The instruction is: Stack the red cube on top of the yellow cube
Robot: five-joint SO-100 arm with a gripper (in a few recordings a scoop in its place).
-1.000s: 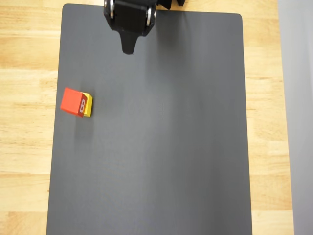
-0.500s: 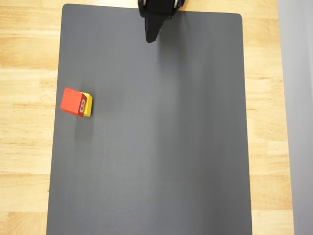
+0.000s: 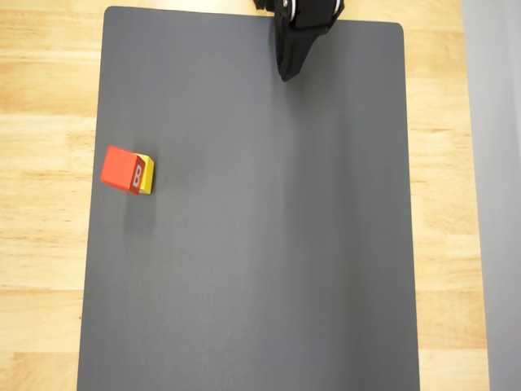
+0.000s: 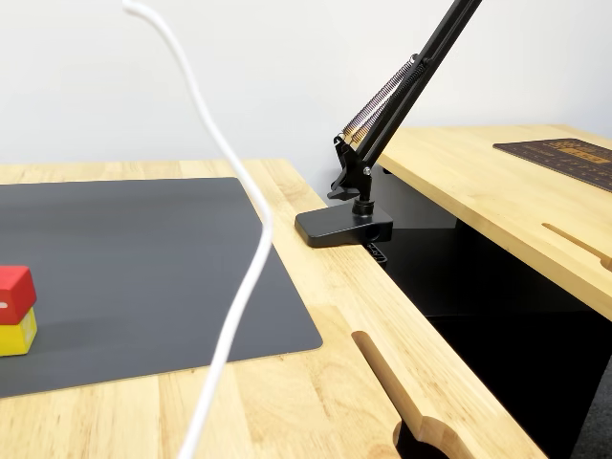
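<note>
Two cubes sit on the dark mat (image 3: pixel 244 244), one of each colour: the red cube (image 3: pixel 120 168) rests on top of the yellow cube (image 3: pixel 146 174), touching it, clear also in the fixed view, red cube (image 4: pixel 14 290) over yellow cube (image 4: pixel 17 331). One gripper (image 3: pixel 286 72) hangs at the mat's far edge, its fingers drawn together to a single tip, holding nothing. Both cubes lie well apart from those fingers, off to the picture's left and lower down in the overhead view.

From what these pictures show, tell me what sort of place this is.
Probably a workshop or lab bench: a light wooden table carrying a dark grey mat, a black spring-arm stand clamped to its edge, and a small red cube stacked on a small yellow cube.
</note>
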